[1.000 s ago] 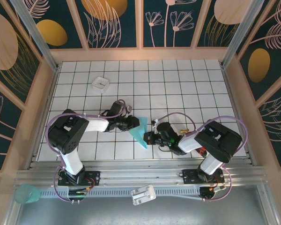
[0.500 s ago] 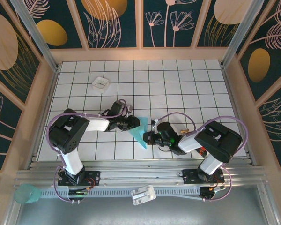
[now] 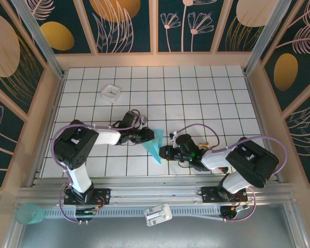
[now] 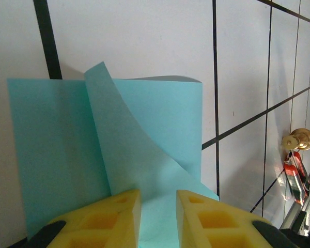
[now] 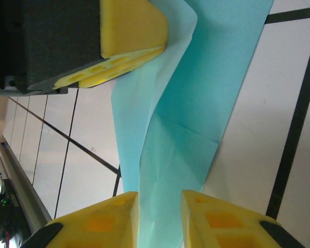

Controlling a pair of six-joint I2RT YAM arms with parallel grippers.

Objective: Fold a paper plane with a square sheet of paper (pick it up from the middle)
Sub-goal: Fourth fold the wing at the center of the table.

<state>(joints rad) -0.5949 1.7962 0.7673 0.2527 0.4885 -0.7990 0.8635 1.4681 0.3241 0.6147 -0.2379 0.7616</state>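
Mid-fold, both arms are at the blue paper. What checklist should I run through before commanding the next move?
1. Right gripper open: jaws parted, folded paper in the gap. Ok.
2. Left gripper hold: jaws parted with paper between them; whether it really pinches, cannot tell.
3. Crease pressed flat: a flap curls up off the table. Not ok.
4. Grippers apart: they face each other across the paper, close, no contact seen. Ok.
5. White tray out of the way: far back on the left. Ok.
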